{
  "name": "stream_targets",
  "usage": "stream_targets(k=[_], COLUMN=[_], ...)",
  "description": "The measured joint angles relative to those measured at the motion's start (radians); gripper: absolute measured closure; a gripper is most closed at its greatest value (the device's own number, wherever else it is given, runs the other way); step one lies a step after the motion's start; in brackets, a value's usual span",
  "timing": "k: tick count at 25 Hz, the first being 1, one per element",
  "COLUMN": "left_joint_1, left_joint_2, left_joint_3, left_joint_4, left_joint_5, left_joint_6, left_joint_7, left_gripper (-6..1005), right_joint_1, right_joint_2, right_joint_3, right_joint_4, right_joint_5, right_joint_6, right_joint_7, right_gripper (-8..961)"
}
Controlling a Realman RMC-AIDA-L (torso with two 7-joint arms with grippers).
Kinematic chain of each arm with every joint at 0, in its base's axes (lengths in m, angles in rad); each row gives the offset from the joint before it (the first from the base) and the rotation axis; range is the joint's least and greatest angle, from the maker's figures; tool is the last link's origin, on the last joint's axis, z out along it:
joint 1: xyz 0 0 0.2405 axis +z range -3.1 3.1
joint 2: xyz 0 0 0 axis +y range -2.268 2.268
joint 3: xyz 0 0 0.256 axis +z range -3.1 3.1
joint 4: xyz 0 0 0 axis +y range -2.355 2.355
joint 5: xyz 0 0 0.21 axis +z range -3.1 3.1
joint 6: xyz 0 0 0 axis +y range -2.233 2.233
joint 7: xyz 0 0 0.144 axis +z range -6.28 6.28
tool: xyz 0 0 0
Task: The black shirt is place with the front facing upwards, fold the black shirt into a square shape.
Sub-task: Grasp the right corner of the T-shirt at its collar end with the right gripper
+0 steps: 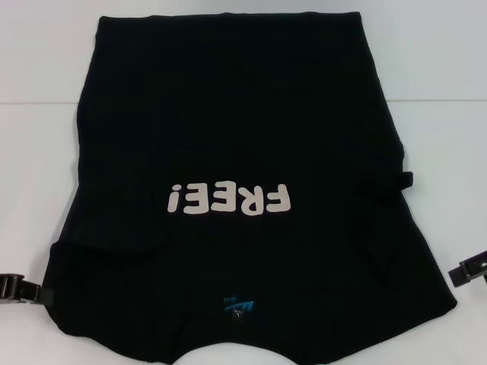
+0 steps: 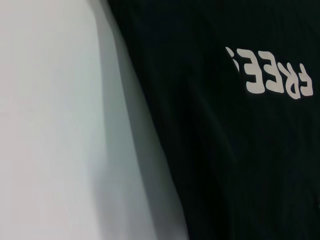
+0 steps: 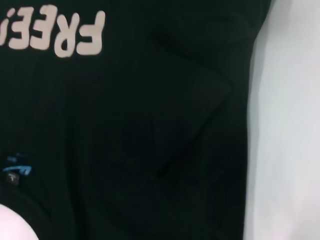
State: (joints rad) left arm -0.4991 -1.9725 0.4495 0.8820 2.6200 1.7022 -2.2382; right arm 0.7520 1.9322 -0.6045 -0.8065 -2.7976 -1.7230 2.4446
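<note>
The black shirt (image 1: pixel 243 152) lies front-up on the white tabletop (image 1: pixel 38 91), sleeves folded in. The left claw (image 1: pixel 19 289) and right claw (image 1: pixel 470 270) flank the collar end, grip unclear; each should pinch a corner evenly.

Black shirt (image 1: pixel 228 129) flat on table (image 1: pixel 46 91), collar nearest the robot.

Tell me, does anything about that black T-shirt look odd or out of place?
Nothing looks damaged. The black shirt lies front up on the white table, its FREE! lettering upside down from the robot's head view. Both sleeves look folded in over the body. The left gripper and right gripper sit at the shirt's sides.
</note>
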Motion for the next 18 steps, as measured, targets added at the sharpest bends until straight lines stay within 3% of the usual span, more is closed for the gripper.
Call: stream_targets(k=[18], left_joint_1=[-0.007], left_joint_2=[0.0], left_joint_3=[0.0], left_joint_4=[0.0], left_joint_5=[-0.002], left_joint_6=[-0.006], left_joint_7=[0.0], left_gripper=[971], right_joint_1=[0.002], right_joint_2=[0.033], right_joint_3=[-0.003], right_joint_4=[0.093], right_joint_5=[-0.002], right_joint_6=[0.095], right_joint_7=[-0.041], right_gripper=[103])
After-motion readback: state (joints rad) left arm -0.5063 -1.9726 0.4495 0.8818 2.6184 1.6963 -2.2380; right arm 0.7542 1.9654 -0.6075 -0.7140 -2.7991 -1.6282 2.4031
